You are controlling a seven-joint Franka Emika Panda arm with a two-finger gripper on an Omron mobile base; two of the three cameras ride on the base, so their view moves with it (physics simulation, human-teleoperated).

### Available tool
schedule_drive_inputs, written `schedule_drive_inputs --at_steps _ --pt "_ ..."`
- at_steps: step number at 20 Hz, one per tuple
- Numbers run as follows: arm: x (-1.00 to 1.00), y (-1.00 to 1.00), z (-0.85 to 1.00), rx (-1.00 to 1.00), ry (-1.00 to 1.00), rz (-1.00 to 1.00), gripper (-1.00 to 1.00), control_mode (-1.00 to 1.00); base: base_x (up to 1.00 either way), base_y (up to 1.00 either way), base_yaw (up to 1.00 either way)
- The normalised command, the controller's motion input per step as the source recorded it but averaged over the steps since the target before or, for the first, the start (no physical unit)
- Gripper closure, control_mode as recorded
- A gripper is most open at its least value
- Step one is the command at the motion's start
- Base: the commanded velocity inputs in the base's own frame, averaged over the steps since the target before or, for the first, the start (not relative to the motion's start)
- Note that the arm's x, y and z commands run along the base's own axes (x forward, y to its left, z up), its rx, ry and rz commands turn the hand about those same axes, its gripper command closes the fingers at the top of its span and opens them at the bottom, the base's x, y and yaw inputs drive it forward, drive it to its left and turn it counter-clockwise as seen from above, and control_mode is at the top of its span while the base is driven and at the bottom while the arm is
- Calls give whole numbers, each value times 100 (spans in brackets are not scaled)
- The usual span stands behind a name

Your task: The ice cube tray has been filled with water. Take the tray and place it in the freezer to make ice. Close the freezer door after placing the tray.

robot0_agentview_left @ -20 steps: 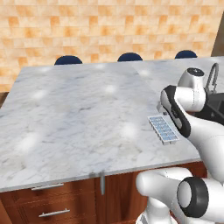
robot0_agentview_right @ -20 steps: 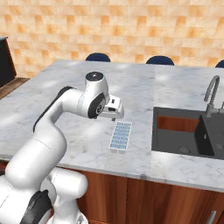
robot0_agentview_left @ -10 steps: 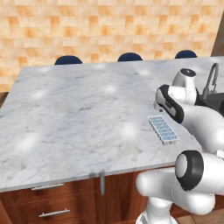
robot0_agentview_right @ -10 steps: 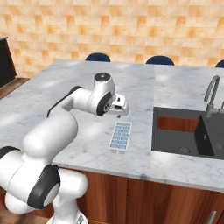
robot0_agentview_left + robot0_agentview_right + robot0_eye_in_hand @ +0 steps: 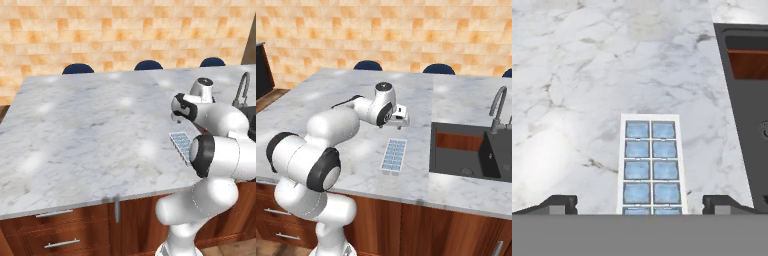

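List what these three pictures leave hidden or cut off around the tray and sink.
- Small white ice cube tray with pale blue cells: in the left base view, the white arm covers its near end.
- The tray's near end: cut off at the bottom of the hand view.
- Dark sink basin: cut by the hand view's right edge.

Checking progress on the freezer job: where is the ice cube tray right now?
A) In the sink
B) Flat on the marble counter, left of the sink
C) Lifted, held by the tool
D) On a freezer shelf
B: the ice cube tray lies flat on the counter beside the sink, with the open tool above it, not gripping.
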Motion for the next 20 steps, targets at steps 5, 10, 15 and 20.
schedule_drive_inputs --at_steps 5,10,15,20 --pt "59 0 -41 -1 0 4 -100 -100 0 0 0" --pt "39 0 -54 -3 0 4 -100 -100 0 0 0" --pt "29 -5 -35 0 5 3 -100 -100 0 0 0" --pt "21 -13 -30 0 5 4 -100 -100 0 0 0"
